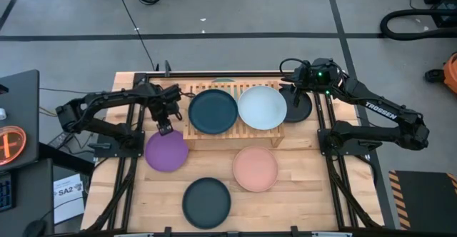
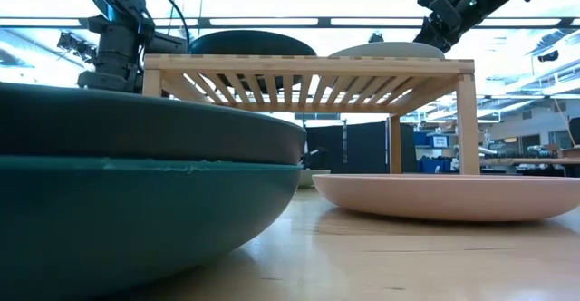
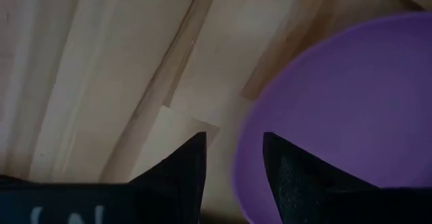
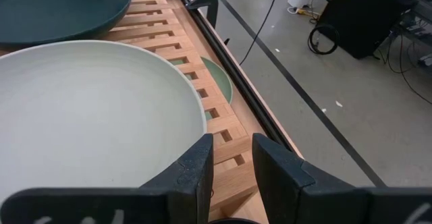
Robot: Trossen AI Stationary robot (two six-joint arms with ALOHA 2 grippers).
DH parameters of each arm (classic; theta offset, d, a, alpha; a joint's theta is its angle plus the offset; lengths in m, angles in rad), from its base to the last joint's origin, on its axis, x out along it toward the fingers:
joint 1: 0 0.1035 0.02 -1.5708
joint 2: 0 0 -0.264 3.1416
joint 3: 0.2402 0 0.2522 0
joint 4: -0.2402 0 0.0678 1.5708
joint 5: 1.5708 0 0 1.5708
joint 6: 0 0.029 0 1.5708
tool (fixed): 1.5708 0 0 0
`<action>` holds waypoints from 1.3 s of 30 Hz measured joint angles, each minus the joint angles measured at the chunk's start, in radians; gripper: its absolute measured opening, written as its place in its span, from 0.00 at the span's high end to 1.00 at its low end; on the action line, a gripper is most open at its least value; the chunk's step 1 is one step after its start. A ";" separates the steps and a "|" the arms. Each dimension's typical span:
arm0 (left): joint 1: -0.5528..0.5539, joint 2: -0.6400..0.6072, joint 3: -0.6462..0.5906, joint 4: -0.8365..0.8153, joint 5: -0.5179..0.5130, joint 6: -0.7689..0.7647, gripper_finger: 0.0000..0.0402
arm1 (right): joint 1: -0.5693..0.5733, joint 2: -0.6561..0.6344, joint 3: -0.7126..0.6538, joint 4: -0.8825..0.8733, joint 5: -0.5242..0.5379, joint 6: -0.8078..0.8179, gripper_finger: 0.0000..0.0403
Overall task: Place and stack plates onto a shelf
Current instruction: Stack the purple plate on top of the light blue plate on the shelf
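Observation:
The shelf point(image 1: 235, 131) holds a dark teal plate point(image 1: 213, 111) and a pale plate point(image 1: 262, 107) side by side. On the table in front of it, to the left, lies a purple plate point(image 1: 166, 153). My left gripper point(image 3: 233, 140) points down, open, with one finger on each side of the purple plate's far rim point(image 3: 244, 150). My right gripper point(image 4: 233, 143) hovers open over the shelf's right end, beside the pale plate's rim point(image 4: 196, 116), with nothing between its fingers.
A salmon plate point(image 1: 255, 168) lies on the table in front of the shelf. At the near edge a charcoal plate point(image 2: 136, 124) rests on a dark teal one point(image 2: 136, 210). A dark plate point(image 1: 301, 108) lies right of the shelf, and a mint one point(image 4: 219, 79) behind it.

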 joint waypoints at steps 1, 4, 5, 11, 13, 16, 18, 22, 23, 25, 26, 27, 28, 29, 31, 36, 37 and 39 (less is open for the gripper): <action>0.007 0.006 0.000 0.000 0.000 -0.001 0.62 | 0.000 0.000 0.000 0.000 0.000 0.000 0.73; 0.038 0.008 0.000 0.000 0.001 -0.002 0.62 | 0.000 0.000 0.000 0.000 0.000 0.000 0.73; 0.048 0.008 0.000 0.000 0.000 -0.002 0.62 | 0.000 0.000 0.000 0.000 0.000 0.000 0.73; 0.119 0.008 0.000 -0.001 0.000 -0.003 0.62 | 0.000 0.000 0.000 0.000 0.000 0.000 0.73; 0.141 0.008 0.000 -0.001 0.000 -0.003 0.62 | 0.000 0.000 0.000 0.000 0.000 0.000 0.73; 0.182 0.008 0.000 -0.002 0.000 -0.004 0.62 | 0.000 0.000 0.000 0.000 0.000 0.000 0.73; 0.214 0.008 0.000 -0.003 0.000 -0.004 0.62 | 0.000 0.000 0.000 0.000 0.000 0.000 0.73; 0.270 0.008 0.000 -0.003 0.002 -0.004 0.62 | 0.000 0.000 0.000 0.000 0.000 0.000 0.73; 0.279 0.008 0.000 -0.003 0.009 -0.001 0.62 | 0.000 0.000 0.000 0.000 0.000 0.000 0.73; 0.286 0.008 0.000 -0.003 0.051 0.014 0.62 | 0.000 0.000 0.000 0.000 0.000 0.000 0.73; 0.284 0.008 0.000 -0.004 0.080 0.027 0.62 | 0.000 0.000 0.000 0.000 0.000 0.000 0.73; 0.280 0.008 0.000 -0.005 0.105 0.036 0.62 | 0.000 0.000 0.000 0.000 0.000 0.000 0.73; 0.273 0.008 0.000 -0.006 0.121 0.045 0.62 | 0.000 0.000 0.000 0.000 0.000 0.000 0.73; 0.266 0.008 0.000 -0.006 0.128 0.049 0.62 | 0.000 0.000 0.000 0.000 0.000 0.000 0.73; 0.252 0.008 0.000 -0.006 0.131 0.050 0.62 | 0.000 0.000 0.000 0.000 0.000 0.000 0.73; 0.217 0.008 0.000 -0.006 0.131 0.051 0.62 | 0.000 0.000 0.000 0.000 0.000 0.000 0.73; 0.212 0.008 0.000 -0.006 0.132 0.051 0.62 | 0.000 0.000 0.000 0.000 0.000 0.000 0.73; 0.203 0.008 0.000 -0.006 0.132 0.051 0.62 | 0.000 0.000 0.000 0.000 0.000 0.000 0.73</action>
